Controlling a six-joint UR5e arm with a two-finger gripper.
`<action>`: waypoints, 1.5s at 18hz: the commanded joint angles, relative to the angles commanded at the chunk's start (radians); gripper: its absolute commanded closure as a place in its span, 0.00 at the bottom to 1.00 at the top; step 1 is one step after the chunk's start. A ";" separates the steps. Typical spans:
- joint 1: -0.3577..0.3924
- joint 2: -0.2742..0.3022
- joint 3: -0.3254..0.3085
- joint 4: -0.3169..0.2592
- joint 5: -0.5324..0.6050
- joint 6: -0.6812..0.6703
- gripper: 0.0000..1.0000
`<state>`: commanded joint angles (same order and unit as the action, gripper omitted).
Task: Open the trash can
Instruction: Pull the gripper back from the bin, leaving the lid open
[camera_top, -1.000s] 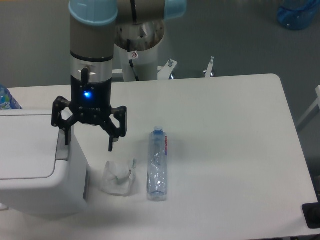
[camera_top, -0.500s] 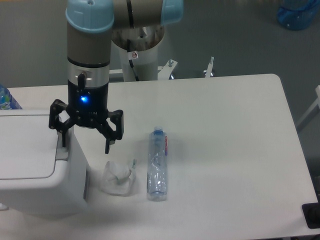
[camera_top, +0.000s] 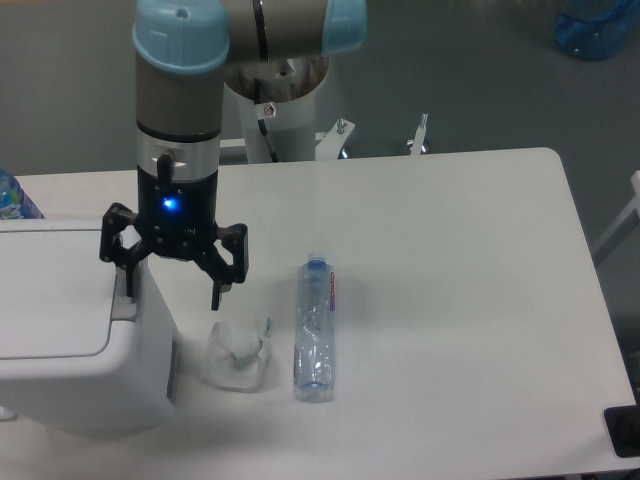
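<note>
You've got the trash can (camera_top: 70, 330) sitting at the table's (camera_top: 450, 260) near left corner, a big white box with its flat lid down and partly cut off by the picture's left edge. Its grey push tab (camera_top: 123, 293) sits on the rim at the can's right side, and that's your landmark for everything here.

Your gripper (camera_top: 170, 292) hangs right over that tab, pointing down at a slant, fingers spread wide with nothing between them. One finger (camera_top: 124, 275) is down against the tab's strip on the can's rim; whether it actually touches the tab you can't tell from this angle. The other finger (camera_top: 217, 288) is out past the can's right wall, hanging above bare table. A blue light glows on the gripper body above the tab.

Just right of the can, near that outer fingertip, you see a crumpled clear plastic cup (camera_top: 238, 355) lying on the table. Further right of the tab lies a clear plastic bottle (camera_top: 315, 328) on its side, cap pointing away from you, close beside the cup but apart from it.
</note>
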<state>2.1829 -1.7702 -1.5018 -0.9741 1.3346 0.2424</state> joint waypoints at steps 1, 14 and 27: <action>0.000 -0.002 0.000 0.000 0.000 0.000 0.00; 0.000 -0.003 0.014 0.000 0.002 0.000 0.00; 0.112 0.017 0.052 -0.083 0.204 0.210 0.00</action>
<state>2.2947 -1.7534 -1.4496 -1.0566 1.5384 0.4521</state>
